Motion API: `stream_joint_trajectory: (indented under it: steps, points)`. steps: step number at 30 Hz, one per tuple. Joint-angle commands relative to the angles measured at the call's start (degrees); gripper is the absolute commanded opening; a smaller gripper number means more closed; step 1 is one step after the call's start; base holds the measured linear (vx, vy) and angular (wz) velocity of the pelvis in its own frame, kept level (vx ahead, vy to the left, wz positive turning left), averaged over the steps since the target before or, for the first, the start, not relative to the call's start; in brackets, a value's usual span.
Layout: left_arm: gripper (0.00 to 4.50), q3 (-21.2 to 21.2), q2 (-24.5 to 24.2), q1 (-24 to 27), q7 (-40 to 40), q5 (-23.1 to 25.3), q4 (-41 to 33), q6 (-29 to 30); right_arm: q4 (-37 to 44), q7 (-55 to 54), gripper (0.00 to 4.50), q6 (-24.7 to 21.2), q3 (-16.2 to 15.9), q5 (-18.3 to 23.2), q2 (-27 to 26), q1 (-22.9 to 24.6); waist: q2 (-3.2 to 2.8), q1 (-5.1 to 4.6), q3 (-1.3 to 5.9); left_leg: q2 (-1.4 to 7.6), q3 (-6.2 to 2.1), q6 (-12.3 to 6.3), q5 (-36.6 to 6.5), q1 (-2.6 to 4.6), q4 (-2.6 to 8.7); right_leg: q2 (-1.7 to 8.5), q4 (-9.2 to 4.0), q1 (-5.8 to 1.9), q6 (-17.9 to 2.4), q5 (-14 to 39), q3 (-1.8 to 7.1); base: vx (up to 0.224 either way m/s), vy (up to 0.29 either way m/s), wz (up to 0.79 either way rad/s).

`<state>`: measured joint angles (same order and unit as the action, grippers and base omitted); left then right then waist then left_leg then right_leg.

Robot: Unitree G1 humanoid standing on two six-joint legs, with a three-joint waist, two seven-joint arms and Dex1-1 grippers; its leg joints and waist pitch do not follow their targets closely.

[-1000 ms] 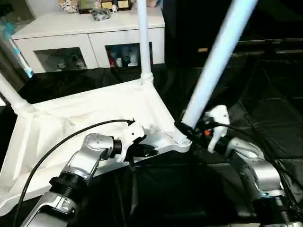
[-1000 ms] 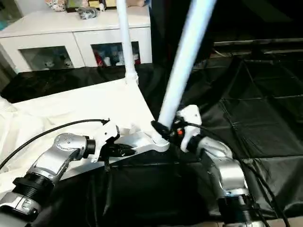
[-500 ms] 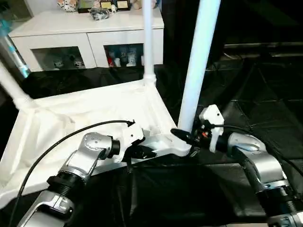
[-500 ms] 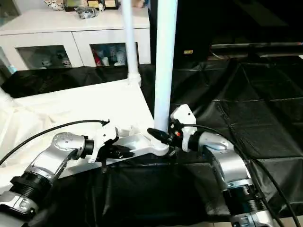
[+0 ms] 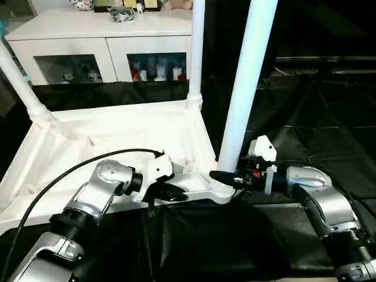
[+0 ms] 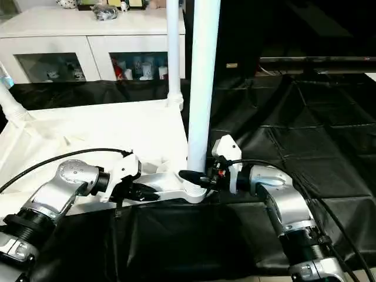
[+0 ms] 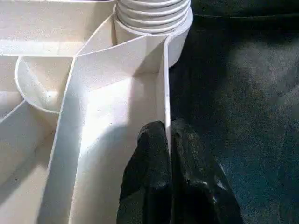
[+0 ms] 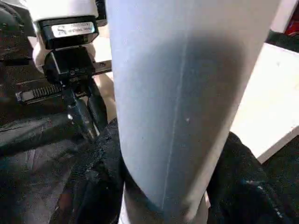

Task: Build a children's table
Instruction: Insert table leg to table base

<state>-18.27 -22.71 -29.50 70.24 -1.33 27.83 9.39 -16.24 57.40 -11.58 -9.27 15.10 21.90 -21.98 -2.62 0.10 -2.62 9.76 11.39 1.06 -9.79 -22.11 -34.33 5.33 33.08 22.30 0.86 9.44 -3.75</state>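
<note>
The children's table [image 5: 106, 135] lies upside down on black cloth, its ribbed underside facing up. Three white legs stand in its corner sockets: the near right leg [image 5: 244, 88], the far right leg [image 5: 195, 53] and a far left leg [image 5: 20, 82]. My left gripper [image 5: 175, 193] is shut on the table's front rim [image 7: 166, 84], just left of the near right socket [image 7: 152, 14]. My right gripper [image 5: 226, 178] is shut around the base of the near right leg [image 8: 187, 93], with a black finger [image 8: 100, 177] on each side. That leg stands upright in its socket.
A white glass-door cabinet [image 5: 100, 35] stands behind the table with small items on top. Black cloth [image 5: 317, 117] covers the big table to the right and front. My left arm's black cable [image 5: 70, 176] arcs over the tabletop.
The near right leg has swung from leaning right to standing upright in its socket. My right gripper turned with it, still holding its base. The left gripper kept its hold on the rim.
</note>
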Motion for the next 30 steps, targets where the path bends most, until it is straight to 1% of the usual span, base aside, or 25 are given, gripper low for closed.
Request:
stream_joint_trajectory:
  steps: [1,3,5,7,8,9,10,11,12,13,14,15,16,17,18,19,20,21,22,23,24,25,26,27,30]
  points:
    - [0.0,1.34,1.72,-3.17,-1.07,-1.33,-2.34,0.79,-5.81,-6.4,1.88,-1.18,-1.97,-5.65,-0.88,0.63,0.18,-0.42,2.53,3.33,-2.73,2.97,-31.96,2.13,5.27,3.56,-5.28,0.01,-9.17,33.72,1.99,0.0,0.0,0.0]
    - [0.0,2.2,2.44,-3.65,-3.2,-1.38,-2.02,1.66,-7.64,-10.85,1.88,-1.55,-0.89,-6.63,-2.37,-0.07,0.18,-1.1,2.38,3.1,-3.18,3.65,-33.71,2.05,5.25,3.61,-5.74,0.0,-7.43,37.38,1.45,0.0,0.0,0.0]
    - [0.0,2.78,3.31,-4.32,-6.18,-0.96,-2.06,3.69,-9.22,-16.36,1.88,-2.5,0.51,-7.27,-4.49,-0.73,0.23,-1.59,2.34,2.99,-3.44,3.68,-34.92,2.07,5.19,3.58,-6.07,-0.04,-6.32,38.68,1.08,0.0,0.0,0.0]
    - [0.0,3.19,4.57,-5.34,-10.87,0.46,-2.54,7.67,-10.58,-22.08,1.88,-3.7,1.68,-7.73,-6.94,-1.36,0.17,-2.1,2.22,2.87,-3.45,3.72,-36.12,2.29,5.03,3.5,-6.4,0.41,-5.57,40.2,0.88,0.0,0.0,0.0]
    - [0.0,3.57,5.36,-5.89,-13.41,1.09,-2.77,9.89,-11.19,-24.33,1.88,-4.29,2.14,-7.8,-8.01,-1.65,-0.11,-2.28,2.06,2.75,-3.53,3.95,-37.13,2.64,4.84,3.38,-6.81,0.7,-5.04,41.45,0.5,0.0,0.0,0.0]
    - [0.0,4.65,6.98,-6.87,-17.28,1.35,-2.8,13.39,-12.63,-27.36,1.88,-4.85,2.72,-7.89,-9.55,-2.42,-0.15,-2.56,1.99,2.49,-3.7,3.87,-38.18,3.22,4.41,3.19,-7.48,0.85,-4.15,42.44,-0.5,-0.068,0.013,-0.1]
    - [0.0,4.85,7.27,-7.04,-17.99,1.38,-2.82,14.03,-12.93,-27.92,1.88,-4.92,2.82,-7.91,-9.83,-2.58,-0.68,-2.91,1.77,2.67,-3.97,3.82,-40.33,3.64,4.73,2.81,-7.86,0.44,-3.65,41.02,-1.68,-0.054,0.011,-0.06]
    - [0.0,5.19,8.01,-7.39,-19.4,1.49,-2.88,15.4,-14.04,-29.64,1.88,-5.15,3.23,-7.96,-10.61,-3.19,-1.05,-3.03,1.61,2.99,-4.23,3.92,-42.31,3.54,5.27,2.48,-7.82,-0.06,-3.43,39.29,-2.26,0.0,0.0,0.0]
    - [0.0,6.06,10.31,-8.49,-23.74,2.0,-3.06,19.38,-17.77,-35.06,1.88,-6.0,4.6,-7.94,-13.15,-5.31,-2.13,-3.06,1.11,4.3,-4.79,5.22,-47.35,1.95,7.87,2.07,-4.97,-2.17,-4.52,32.74,-2.42,0.0,0.0,0.0]
    - [0.0,6.22,11.37,-8.97,-25.64,2.42,-3.18,20.92,-19.88,-37.75,1.88,-6.46,5.37,-7.77,-14.49,-6.54,-2.84,-2.06,1.1,5.87,-4.21,6.95,-52.95,-0.83,12.44,0.63,2.8,-5.56,-6.45,20.12,-2.64,0.0,0.0,0.0]
    - [0.0,6.18,12.82,-9.48,-27.91,3.11,-3.06,21.91,-22.46,-40.31,1.88,-6.64,5.61,-8.0,-15.83,-8.17,-3.13,-0.39,0.72,6.29,-2.81,7.54,-55.77,-2.99,14.76,0.01,6.93,-6.57,-6.6,14.19,-2.71,-0.089,-0.013,0.07]
    - [0.0,6.18,12.82,-9.48,-27.91,3.11,-3.06,21.91,-22.46,-40.31,1.88,-6.64,5.61,-8.0,-15.83,-8.17,-2.0,0.89,1.14,6.35,-1.87,5.47,-53.31,-2.4,14.7,-0.06,7.28,-5.82,-5.34,11.24,-1.28,0.005,-0.094,0.14]
    - [0.0,5.8,14.94,-10.21,-31.01,3.78,-2.4,22.36,-25.83,-43.16,1.88,-6.64,5.79,-8.6,-17.76,-10.59,1.19,-0.29,1.76,1.32,-2.89,5.06,-32.43,6.45,-1.0,8.43,-6.49,3.98,-6.36,48.96,3.06,0.005,-0.094,0.14]
    - [0.0,5.8,14.94,-10.21,-31.01,3.78,-2.4,22.36,-25.83,-43.16,1.88,-6.64,5.79,-8.6,-17.76,-10.59,2.69,-0.46,1.82,-0.34,-2.83,2.4,-20.12,5.43,-5.61,9.41,-9.08,4.05,-4.64,58.87,3.13,0.049,-0.102,-0.22]
    - [0.0,5.51,16.01,-10.57,-32.74,3.99,-1.96,22.78,-27.49,-44.73,1.88,-6.83,6.16,-8.91,-18.93,-11.96,1.13,0.65,2.62,0.16,-5.62,1.01,-6.04,-2.77,-2.61,9.83,-4.56,-4.52,-4.52,51.68,4.32,0.065,-0.017,-0.39]
    - [0.0,5.4,16.17,-10.5,-33.11,4.09,-2.13,23.13,-27.81,-45.19,1.88,-7.02,6.37,-8.9,-19.33,-12.23,0.33,1.19,2.75,1.4,-5.86,1.74,-5.23,-3.13,0.53,7.92,-3.53,-4.75,-5.65,42.04,3.36,0.065,-0.017,-0.39]
    - [0.0,5.36,16.24,-10.43,-33.43,4.17,-2.23,23.37,-27.98,-45.5,1.88,-7.07,6.44,-8.96,-19.58,-12.4,0.08,0.87,2.96,2.35,-4.9,1.34,-5.46,0.2,2.27,3.3,-2.46,-1.45,-9.63,21.52,1.27,0.067,-0.013,0.04]
    - [0.0,5.29,16.25,-10.39,-33.68,4.35,-2.26,23.42,-28.06,-45.4,1.88,-7.02,6.34,-9.03,-19.72,-12.5,-0.87,0.4,4.15,2.8,-4.61,-0.07,-4.63,1.49,2.31,2.84,-0.85,-1.71,-14.16,7.5,1.34,0.001,-0.037,0.21]
    - [0.0,5.29,16.26,-10.32,-33.99,4.44,-2.44,23.74,-28.43,-45.49,1.88,-6.87,6.18,-9.38,-19.86,-12.66,-1.18,0.19,3.89,2.9,-4.46,-0.78,-4.83,0.95,2.56,2.8,-0.64,-1.87,-16.03,3.62,1.45,0.001,-0.037,0.21]
    - [0.0,5.29,16.24,-10.28,-34.24,4.55,-2.52,23.92,-28.73,-45.5,1.88,-6.72,6.07,-9.62,-19.97,-12.78,-0.61,-0.22,3.68,2.54,-4.04,-1.76,-6.7,-0.34,3.0,2.83,-0.76,-3.13,-17.04,2.13,1.13,0.0,0.0,0.0]
    - [0.0,5.29,16.23,-10.27,-34.54,4.69,-2.59,24.12,-29.11,-45.52,1.88,-6.53,6.0,-9.84,-20.09,-12.94,-0.4,-0.05,3.27,2.34,-3.51,-1.66,-12.14,0.19,3.3,2.99,-1.9,-2.82,-16.35,8.99,1.04,0.0,0.0,0.0]
    - [0.0,5.29,16.25,-10.26,-34.77,4.79,-2.66,24.3,-29.42,-45.59,1.88,-6.39,5.99,-9.98,-20.18,-13.06,-0.35,-0.04,3.15,2.29,-3.36,-1.28,-14.39,0.49,3.31,3.16,-2.26,-2.7,-15.93,12.91,1.11,0.0,0.0,0.0]
    - [0.0,5.38,16.15,-10.21,-34.96,4.83,-2.66,24.4,-29.67,-45.66,1.88,-6.35,5.96,-10.08,-20.28,-13.15,-0.33,0.01,3.02,2.3,-3.27,-0.51,-16.7,0.73,3.44,3.37,-2.96,-2.57,-14.56,19.06,1.19,0.0,0.0,0.0]
    - [0.0,5.53,15.89,-10.25,-35.35,4.88,-2.45,24.38,-30.47,-45.64,1.88,-6.06,5.93,-10.18,-20.38,-13.58,-0.46,-0.06,2.93,2.51,-3.49,0.13,-17.23,0.54,3.8,3.44,-3.2,-2.6,-13.06,22.05,1.18,0.0,0.0,0.0]
    - [0.0,5.63,15.76,-10.33,-35.66,4.83,-2.4,24.55,-31.12,-45.59,1.88,-5.75,6.14,-10.48,-20.53,-14.0,-0.57,-0.4,2.87,2.75,-3.72,1.2,-19.23,0.76,4.28,3.32,-3.54,-2.29,-11.81,23.16,1.17,0.0,0.0,0.0]
